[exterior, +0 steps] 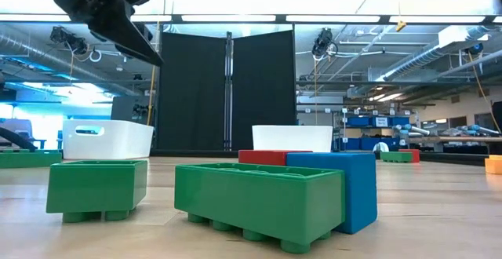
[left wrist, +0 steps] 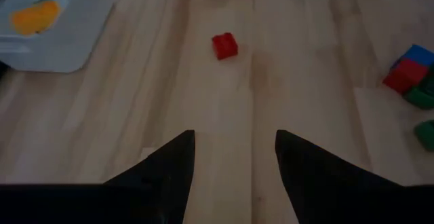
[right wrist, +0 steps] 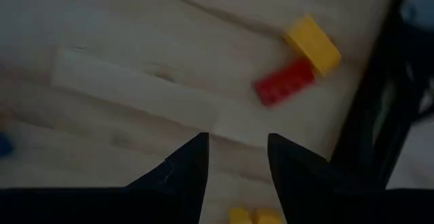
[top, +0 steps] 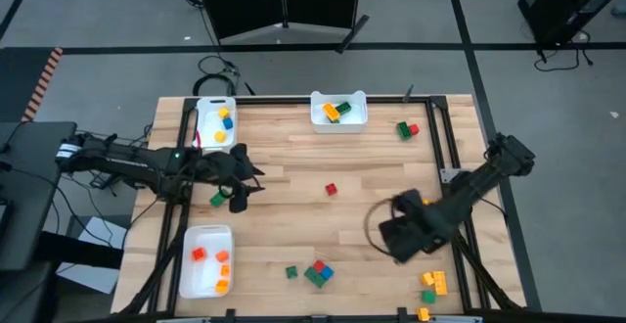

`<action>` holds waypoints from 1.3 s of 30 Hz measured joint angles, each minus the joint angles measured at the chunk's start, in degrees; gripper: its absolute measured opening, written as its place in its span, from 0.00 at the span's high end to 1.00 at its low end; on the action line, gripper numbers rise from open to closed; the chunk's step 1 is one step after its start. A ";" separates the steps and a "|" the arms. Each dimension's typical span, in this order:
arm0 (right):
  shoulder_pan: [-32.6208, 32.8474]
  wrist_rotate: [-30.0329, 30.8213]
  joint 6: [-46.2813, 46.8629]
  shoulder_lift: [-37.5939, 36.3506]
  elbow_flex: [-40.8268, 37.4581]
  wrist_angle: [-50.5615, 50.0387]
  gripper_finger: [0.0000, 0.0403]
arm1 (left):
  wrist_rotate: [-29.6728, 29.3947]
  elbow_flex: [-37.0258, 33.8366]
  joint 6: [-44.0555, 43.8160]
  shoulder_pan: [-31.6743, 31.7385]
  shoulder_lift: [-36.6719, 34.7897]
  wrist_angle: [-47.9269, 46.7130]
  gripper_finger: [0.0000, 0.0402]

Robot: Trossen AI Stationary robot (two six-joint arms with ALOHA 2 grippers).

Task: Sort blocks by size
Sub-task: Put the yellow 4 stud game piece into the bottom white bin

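Hovering with fingers apart and empty, the left hand (left wrist: pixel 234 176) faces the small red plastic brick (left wrist: pixel 224 45) at mid-table; next it should probably stay hovering about where it is. Right hand (right wrist: pixel 236 173), also parted and empty, moves fast, well apart from that brick.

The pale, planked wooden bench (top: pixel 323 225) looks smooth with a soft satin sheen. The green studded plastic blocks (exterior: pixel 259 200) are glossy and hard-edged, like the small red plastic block (left wrist: pixel 224 45). The white rectangular plastic tray (top: pixel 205 261) at seven o'clock looks smooth and semi-matt. Matt dark claw fingers (left wrist: pixel 169 166) show no shine.
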 joint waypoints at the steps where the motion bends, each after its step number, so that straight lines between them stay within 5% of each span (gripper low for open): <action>1: 1.56 -0.54 3.76 -0.44 -0.84 0.08 0.59 | 0.53 -0.74 0.00 0.02 -0.23 1.09 0.47; 7: 9.20 -11.24 23.74 -0.93 -7.27 0.31 0.59 | 1.53 -1.79 0.32 0.05 -0.32 2.40 0.47; 11: 12.59 -20.17 26.95 -0.80 -12.36 7.65 0.59 | 1.53 -1.79 1.80 0.05 -0.34 3.88 0.47; 19: 17.92 -24.72 27.26 -0.80 -22.21 26.63 0.59 | 1.60 -1.77 1.79 0.02 -0.34 5.50 0.47; 27: 20.77 -28.51 27.74 -0.82 -28.17 34.95 0.59 | 1.69 -1.75 -0.01 0.02 -0.32 6.18 0.47; 39: 22.34 -31.02 25.80 -0.91 -23.03 39.13 0.59 | 1.67 -1.71 -0.20 0.00 -0.32 10.22 0.47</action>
